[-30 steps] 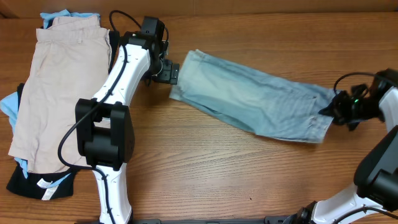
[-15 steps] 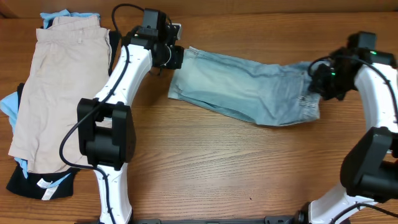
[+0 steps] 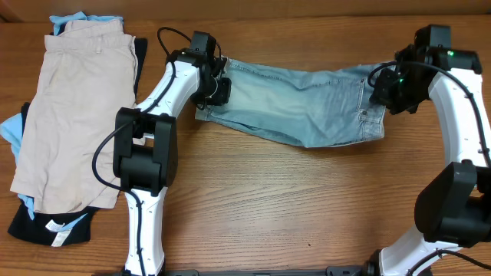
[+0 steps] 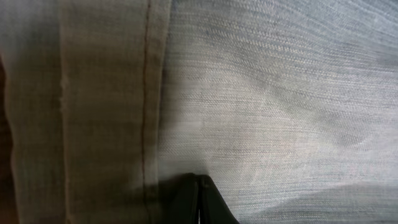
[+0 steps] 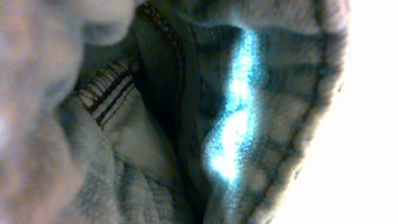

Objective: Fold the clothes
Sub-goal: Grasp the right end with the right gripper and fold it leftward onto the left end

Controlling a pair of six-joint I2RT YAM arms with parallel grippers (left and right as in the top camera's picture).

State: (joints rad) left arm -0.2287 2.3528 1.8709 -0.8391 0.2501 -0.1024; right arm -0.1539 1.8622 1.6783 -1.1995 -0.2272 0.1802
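The clothes, a pair of faded light-blue denim shorts (image 3: 299, 103), hang stretched across the far middle of the table between my two grippers. My left gripper (image 3: 217, 90) is shut on the left, cuffed end. In the left wrist view its dark fingertips (image 4: 198, 190) are pressed together against the denim (image 4: 280, 93), beside a stitched hem. My right gripper (image 3: 381, 90) is shut on the right end, by the waistband. Bunched denim (image 5: 236, 124) with a seam fills the right wrist view and hides the fingers.
A pile of other garments lies at the far left: beige khaki shorts (image 3: 69, 107) on top, a black garment (image 3: 46, 226) and light-blue cloth (image 3: 11, 126) beneath. Bare wooden table (image 3: 291, 207) runs in front of the denim. The left arm's base (image 3: 176, 272) stands beside the pile.
The left gripper has shut on the cuffed end. The right arm carried its end of the shorts toward the back of the table, the right end swinging up and left, so the shorts now hang nearly level.
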